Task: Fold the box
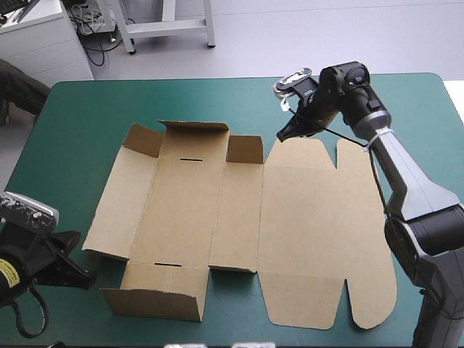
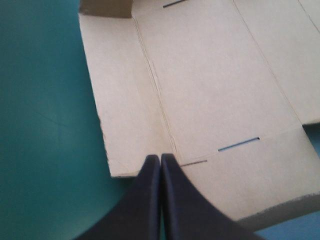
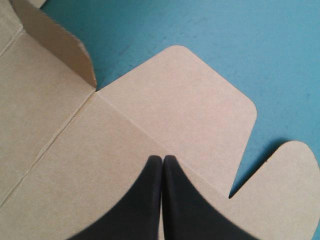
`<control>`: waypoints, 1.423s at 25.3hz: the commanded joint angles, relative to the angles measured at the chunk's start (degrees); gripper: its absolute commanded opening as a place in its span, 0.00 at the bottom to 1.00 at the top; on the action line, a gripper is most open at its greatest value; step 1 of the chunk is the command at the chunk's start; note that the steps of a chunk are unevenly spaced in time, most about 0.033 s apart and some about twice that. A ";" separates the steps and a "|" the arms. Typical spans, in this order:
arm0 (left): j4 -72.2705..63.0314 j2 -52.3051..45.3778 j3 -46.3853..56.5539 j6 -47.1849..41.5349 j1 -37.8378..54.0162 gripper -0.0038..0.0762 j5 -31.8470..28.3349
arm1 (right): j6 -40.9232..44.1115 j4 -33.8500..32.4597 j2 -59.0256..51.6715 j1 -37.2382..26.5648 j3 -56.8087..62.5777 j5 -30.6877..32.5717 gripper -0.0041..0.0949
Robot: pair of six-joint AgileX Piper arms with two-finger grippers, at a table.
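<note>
The brown box [image 1: 290, 217] lies spread in the middle of the table, its lid flat to the right. A far wall flap [image 1: 193, 139] and a near flap [image 1: 156, 299] stand raised. My right gripper [image 1: 283, 135] is shut, hovering at the lid's far edge. In the right wrist view its tip [image 3: 162, 159] is above the fold of a rounded lid tab [image 3: 190, 100]. My left gripper [image 1: 85, 278] is shut, off the box's near left corner. In the left wrist view its tip [image 2: 160, 157] points at the left side panel [image 2: 125, 95], near a slot [image 2: 239, 144].
Teal-green cover [image 1: 72, 138] shows all round the box, widest at the left and along the far edge. The right arm's long link [image 1: 406, 174] reaches over the lid's right side. The table's front edge lies close in front of the near flap.
</note>
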 commanded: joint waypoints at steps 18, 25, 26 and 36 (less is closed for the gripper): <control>-0.86 33.08 -27.67 13.77 6.23 0.04 1.59 | 2.48 4.01 -23.71 -11.86 17.13 0.31 0.02; -27.55 38.87 -28.79 26.41 23.10 0.04 0.88 | 1.83 4.27 -34.69 -13.14 27.15 0.31 0.02; -31.37 39.70 -28.79 27.88 25.58 0.04 1.26 | 1.69 4.40 -36.36 -13.14 28.44 0.21 0.02; -45.98 44.05 -28.79 34.42 41.82 0.04 2.28 | 1.69 4.18 -51.86 -13.14 42.51 -1.06 0.02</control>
